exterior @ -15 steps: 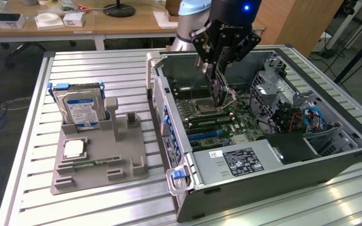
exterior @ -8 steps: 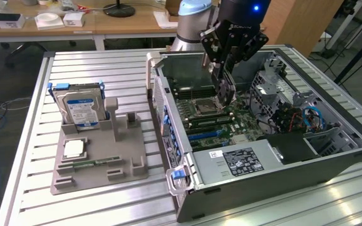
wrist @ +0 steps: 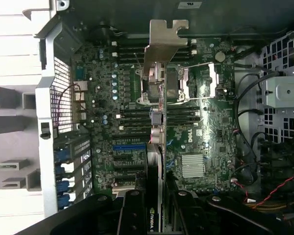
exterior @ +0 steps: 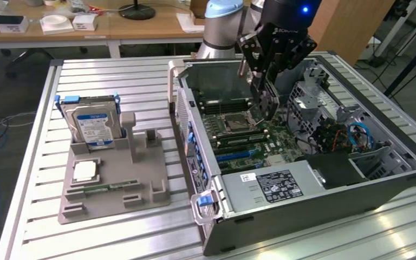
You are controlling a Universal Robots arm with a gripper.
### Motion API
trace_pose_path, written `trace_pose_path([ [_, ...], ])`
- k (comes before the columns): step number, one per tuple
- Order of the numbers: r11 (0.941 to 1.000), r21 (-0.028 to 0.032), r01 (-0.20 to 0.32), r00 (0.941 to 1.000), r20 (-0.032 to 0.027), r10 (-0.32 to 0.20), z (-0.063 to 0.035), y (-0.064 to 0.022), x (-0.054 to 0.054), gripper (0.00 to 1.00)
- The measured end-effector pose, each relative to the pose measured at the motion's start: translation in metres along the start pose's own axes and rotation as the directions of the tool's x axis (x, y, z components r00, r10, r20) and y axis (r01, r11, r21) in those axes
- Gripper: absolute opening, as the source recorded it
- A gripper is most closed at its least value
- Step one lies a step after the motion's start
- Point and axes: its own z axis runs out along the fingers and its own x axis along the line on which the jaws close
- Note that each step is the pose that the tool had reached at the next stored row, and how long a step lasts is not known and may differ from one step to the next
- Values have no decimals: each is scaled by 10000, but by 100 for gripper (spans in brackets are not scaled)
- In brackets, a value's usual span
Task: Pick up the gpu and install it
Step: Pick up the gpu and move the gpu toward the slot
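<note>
- Hand: the gripper (wrist: 159, 215) is closed partway on the gpu (wrist: 159, 122), gripping one end of the card between its fingers. Nothing else is in the grip.
- Card relative to the hand: it reaches out sideways from the fingertips, edge-on to the wrist camera. Its long axis runs across the hand's own pointing direction. The pale metal bracket (wrist: 166, 41) is at the end farthest from the fingers.
- In the exterior view, the gripper (exterior: 261, 81) is above the open case (exterior: 324, 200) and the gpu (exterior: 267, 103) hangs below it, its flat faces close to vertical. You should read the long axis as lying roughly level over the motherboard (exterior: 266, 138), not pointing down at it.
- Below the card's far end is the processor socket (exterior: 235, 123), roughly under the bracket. The card looks clear of the board, though the gap is hard to judge from these angles.
- Key relation: the blue expansion slot (wrist: 130, 146) lies to one side of the card's line, between the card and the vented rear wall of the case. The card is not over it and not seated.
- Farther out, past the case wall, the hard drive (exterior: 92, 127) stands upright in the grey holder (exterior: 114, 184) on the slatted table (exterior: 121, 76). It is well apart from the hand.
</note>
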Motion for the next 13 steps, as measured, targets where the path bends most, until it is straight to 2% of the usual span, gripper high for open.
trace_pose_path([
  [13, 10000, 0, 0, 10000, 0, 0, 5, 15, -200, 26],
])
